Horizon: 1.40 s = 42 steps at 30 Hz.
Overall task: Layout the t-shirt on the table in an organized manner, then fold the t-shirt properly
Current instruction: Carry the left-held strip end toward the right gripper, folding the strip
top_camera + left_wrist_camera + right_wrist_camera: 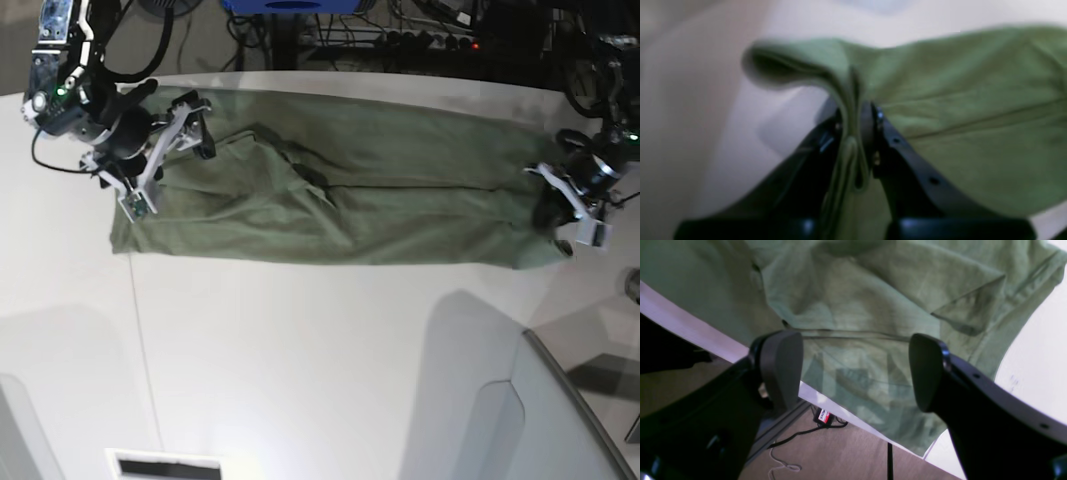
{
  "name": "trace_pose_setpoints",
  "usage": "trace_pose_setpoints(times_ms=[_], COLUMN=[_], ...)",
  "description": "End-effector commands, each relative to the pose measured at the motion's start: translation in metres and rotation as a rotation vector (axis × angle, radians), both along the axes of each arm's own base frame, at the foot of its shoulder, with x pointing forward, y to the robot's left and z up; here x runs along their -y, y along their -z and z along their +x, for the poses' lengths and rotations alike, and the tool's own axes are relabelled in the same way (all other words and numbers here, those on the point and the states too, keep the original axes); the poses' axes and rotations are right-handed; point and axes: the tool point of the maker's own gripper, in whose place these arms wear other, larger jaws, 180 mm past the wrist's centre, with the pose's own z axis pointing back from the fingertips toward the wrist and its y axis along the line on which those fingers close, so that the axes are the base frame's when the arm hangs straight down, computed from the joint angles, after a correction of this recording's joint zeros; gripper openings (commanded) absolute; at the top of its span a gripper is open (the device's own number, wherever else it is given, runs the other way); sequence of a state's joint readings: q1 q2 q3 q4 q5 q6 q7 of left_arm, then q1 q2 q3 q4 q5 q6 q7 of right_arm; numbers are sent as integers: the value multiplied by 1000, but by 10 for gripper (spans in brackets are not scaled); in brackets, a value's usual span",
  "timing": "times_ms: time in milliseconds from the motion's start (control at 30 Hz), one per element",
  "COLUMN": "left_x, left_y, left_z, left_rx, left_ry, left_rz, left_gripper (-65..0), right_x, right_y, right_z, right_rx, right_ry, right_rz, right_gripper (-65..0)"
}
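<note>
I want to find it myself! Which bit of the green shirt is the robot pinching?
Look at the big white table, then the green t-shirt stretched across it. Go to its far right end: the left gripper is shut on a bunched fold there, while the right gripper hangs open.

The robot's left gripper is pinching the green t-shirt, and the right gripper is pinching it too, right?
Not quite. The left gripper is shut on the t-shirt, yes. But the right gripper is open: the right wrist view shows its jaws spread wide above the cloth, holding nothing.
</note>
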<state>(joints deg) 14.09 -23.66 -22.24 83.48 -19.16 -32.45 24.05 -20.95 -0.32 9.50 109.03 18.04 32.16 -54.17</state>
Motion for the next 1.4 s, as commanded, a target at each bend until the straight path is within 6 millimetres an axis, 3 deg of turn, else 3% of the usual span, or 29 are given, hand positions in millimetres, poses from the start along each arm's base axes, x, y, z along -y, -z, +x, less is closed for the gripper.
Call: trace_pose_setpoints(times_ms=[0, 300, 500, 800, 1067, 1367], left_x=[19, 153, 199, 240, 247, 271], left_y=[-8, 21, 24, 27, 40, 39], left_z=[3, -8, 1, 4, 2, 1], left_rx=[38, 13, -23, -29, -66, -59], left_ry=[35, 209, 262, 363, 371, 440], left_rz=[17, 56, 65, 39, 22, 15], left_gripper=[-650, -650, -650, -650, -650, -650], right_x=[-2, -2, 4, 5, 5, 5], right_y=[-8, -8, -7, -7, -7, -7], right_z=[6, 6, 6, 6, 6, 6], right_rx=[35, 35, 34, 34, 34, 34], right_ry=[-2, -2, -12, -12, -11, -13], right_rz=[17, 17, -5, -7, -6, -4], right_gripper=[-182, -182, -182, -182, -182, -182])
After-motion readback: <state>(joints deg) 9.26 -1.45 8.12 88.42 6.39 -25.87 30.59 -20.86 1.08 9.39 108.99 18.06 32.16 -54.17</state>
